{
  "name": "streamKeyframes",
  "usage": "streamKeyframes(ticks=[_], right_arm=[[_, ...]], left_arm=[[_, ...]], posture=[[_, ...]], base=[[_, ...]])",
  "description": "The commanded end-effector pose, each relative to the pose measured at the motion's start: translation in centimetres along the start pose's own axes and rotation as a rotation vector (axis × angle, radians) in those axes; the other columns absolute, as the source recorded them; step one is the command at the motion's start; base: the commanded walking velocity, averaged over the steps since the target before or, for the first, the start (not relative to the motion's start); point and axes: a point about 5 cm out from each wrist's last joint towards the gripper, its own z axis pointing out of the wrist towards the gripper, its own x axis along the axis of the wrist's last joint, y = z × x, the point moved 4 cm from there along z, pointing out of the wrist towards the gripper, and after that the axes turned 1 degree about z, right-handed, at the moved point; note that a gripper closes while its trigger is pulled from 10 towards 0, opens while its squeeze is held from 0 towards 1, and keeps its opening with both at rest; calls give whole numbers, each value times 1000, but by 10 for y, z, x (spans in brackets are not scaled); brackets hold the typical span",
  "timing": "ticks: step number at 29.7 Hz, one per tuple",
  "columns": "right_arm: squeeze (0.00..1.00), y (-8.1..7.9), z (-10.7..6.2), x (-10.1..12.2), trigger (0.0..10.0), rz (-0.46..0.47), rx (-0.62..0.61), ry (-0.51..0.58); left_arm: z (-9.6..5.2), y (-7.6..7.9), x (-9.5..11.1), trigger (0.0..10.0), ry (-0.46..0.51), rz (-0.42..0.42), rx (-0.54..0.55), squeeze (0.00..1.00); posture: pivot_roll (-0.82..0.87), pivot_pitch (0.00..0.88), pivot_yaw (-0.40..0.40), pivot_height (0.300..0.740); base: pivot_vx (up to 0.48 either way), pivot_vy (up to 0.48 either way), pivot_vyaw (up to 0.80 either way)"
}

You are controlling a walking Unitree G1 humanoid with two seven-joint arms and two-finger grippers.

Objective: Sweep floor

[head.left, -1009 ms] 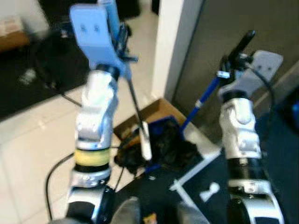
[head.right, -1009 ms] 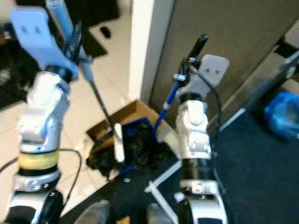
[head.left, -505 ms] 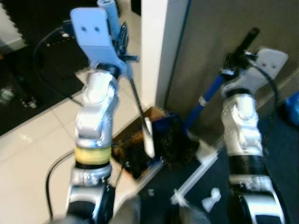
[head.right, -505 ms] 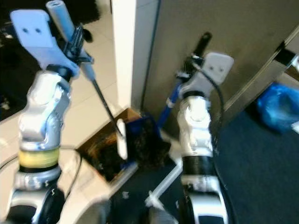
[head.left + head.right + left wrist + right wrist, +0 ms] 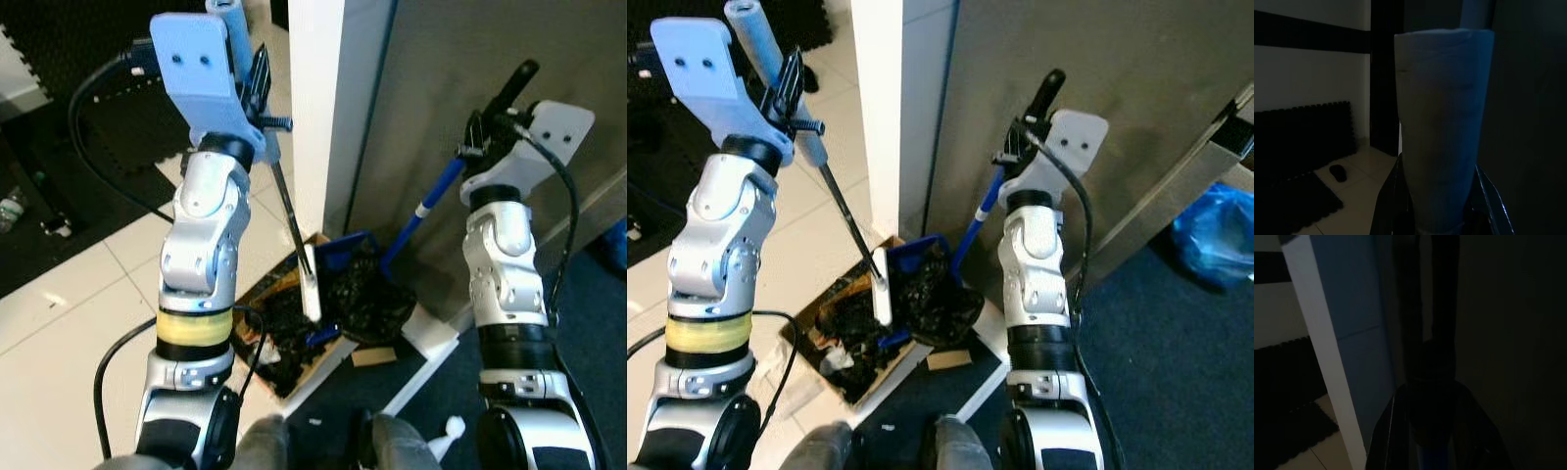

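My left gripper is raised at the upper left, shut on the light blue grip of a broom. Its thin black rod slants down to a white brush head. The brush head hangs over a cardboard box holding black debris. My right gripper is shut on the black handle of a dustpan. The dustpan's blue pole runs down to the blue pan, which is heaped with black debris and rests against the box.
A white pillar and a grey wall stand right behind the box. Dark blue carpet lies to the right, with a blue bag and white scraps. A black mat and a cable lie left.
The whole picture has shifted, so the camera moved; the pillar now stands closer to centre. Both grippers keep their hold, with broom and dustpan in much the same pose.
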Motion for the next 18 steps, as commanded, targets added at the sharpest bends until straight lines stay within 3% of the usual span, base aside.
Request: streamKeyframes(ticks=[1, 5, 9, 13, 18], right_arm=[[0, -1, -1, 21, 10000, -19, 17, 117], [0, -4, -4, 14, 10000, -124, 45, 130], [0, -4, -6, 7, 10000, -129, 43, 115], [0, -6, -8, -3, 10000, -131, 42, 97], [0, -11, -11, -15, 10000, -151, 58, 82]], left_arm=[[-2, 2, 0, 10000, 8, 37, -22, 0], [-6, 2, 0, 10000, 2, 60, -41, 0], [-7, 0, 6, 10000, 10, 71, -53, 0], [-4, 0, 28, 10000, 65, 100, -66, 0], [-2, 14, 67, 10000, 199, 116, -102, 0]], posture=[[132, 104, -31, 740], [136, 111, -29, 740], [146, 115, -28, 740], [150, 116, -30, 740], [152, 116, -34, 740]], base=[[0, 0, 0], [0, 0, 0], [0, 0, 0], [0, 0, 0], [0, 0, 0]])
